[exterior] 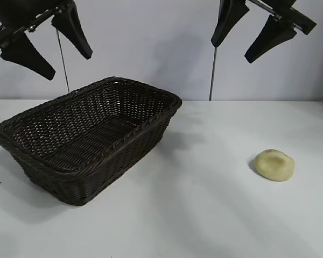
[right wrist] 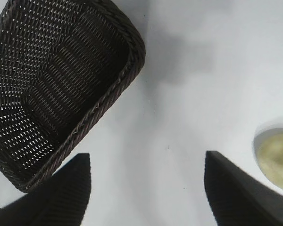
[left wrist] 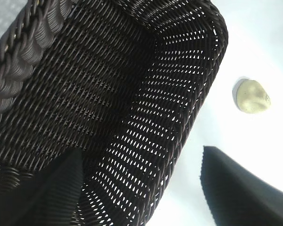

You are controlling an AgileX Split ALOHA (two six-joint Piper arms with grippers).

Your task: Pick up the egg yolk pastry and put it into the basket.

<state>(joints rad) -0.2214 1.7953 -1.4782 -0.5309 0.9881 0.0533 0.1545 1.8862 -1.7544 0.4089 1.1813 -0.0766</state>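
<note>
The egg yolk pastry (exterior: 275, 164), a small pale yellow dome with a dent on top, lies on the white table at the right. It also shows in the left wrist view (left wrist: 252, 95) and at the edge of the right wrist view (right wrist: 277, 160). The dark brown wicker basket (exterior: 124, 86) stands at the left with nothing in it. My left gripper (exterior: 67, 60) hangs open high above the basket (left wrist: 212, 28). My right gripper (exterior: 232, 51) hangs open high above the table, between the basket (right wrist: 132, 52) and the pastry. Neither holds anything.
The white table (exterior: 204, 215) spreads around the basket and pastry. A pale wall stands behind, with two thin vertical rods (exterior: 212, 72) rising from the table's back edge.
</note>
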